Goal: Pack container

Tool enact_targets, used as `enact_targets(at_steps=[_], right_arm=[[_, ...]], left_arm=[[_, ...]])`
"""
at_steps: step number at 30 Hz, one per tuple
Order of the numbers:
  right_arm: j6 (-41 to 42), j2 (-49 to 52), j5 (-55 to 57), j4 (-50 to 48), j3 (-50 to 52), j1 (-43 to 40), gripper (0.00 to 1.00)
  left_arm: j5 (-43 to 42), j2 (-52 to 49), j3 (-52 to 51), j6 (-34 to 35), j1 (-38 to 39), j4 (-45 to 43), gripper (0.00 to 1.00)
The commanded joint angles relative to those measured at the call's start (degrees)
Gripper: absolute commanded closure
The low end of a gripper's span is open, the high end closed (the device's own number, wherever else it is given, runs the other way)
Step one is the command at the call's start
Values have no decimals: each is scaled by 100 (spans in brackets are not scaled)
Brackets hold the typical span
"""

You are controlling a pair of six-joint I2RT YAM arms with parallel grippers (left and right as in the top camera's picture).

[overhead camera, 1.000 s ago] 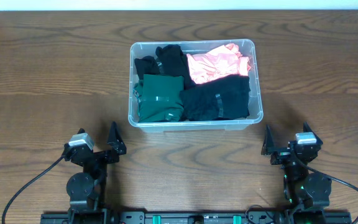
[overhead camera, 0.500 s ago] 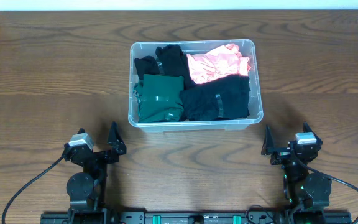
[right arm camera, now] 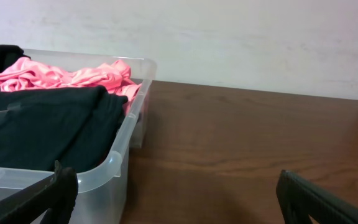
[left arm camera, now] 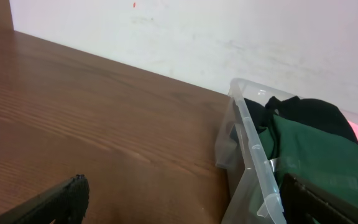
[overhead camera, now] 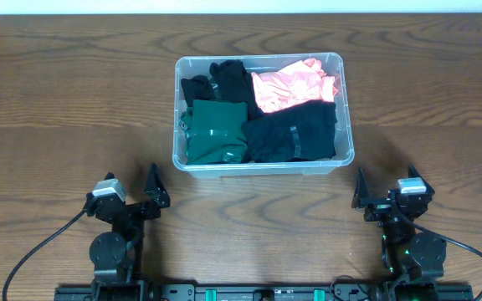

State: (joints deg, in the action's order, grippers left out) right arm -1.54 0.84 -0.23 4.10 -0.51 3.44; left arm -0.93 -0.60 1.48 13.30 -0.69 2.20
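The clear plastic container (overhead camera: 262, 168) stands at the middle of the table, filled with folded clothes: a dark green garment (overhead camera: 216, 132), a black one (overhead camera: 293, 132), a pink one (overhead camera: 291, 86) and another black one (overhead camera: 216, 79). My left gripper (overhead camera: 156, 194) rests open near the table's front left, short of the container's front left corner. My right gripper (overhead camera: 363, 196) rests open at the front right. In the left wrist view the left gripper (left arm camera: 185, 208) holds nothing, and the container's rim (left arm camera: 253, 149) lies to the right. The right gripper (right arm camera: 176, 205) is empty too, with the container's wall (right arm camera: 120, 149) on the left.
The wooden table (overhead camera: 74, 100) stretches bare-topped to both sides of the container. A white wall (left arm camera: 229, 37) runs along its far edge. Cables (overhead camera: 40, 247) trail from both arm bases at the front edge.
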Motion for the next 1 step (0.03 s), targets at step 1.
enact_targets(at_steps=[1], right_arm=[[20, -52, -2, 17, 20, -48, 1]], left_arm=[[48, 37, -125, -55, 13, 197, 2]])
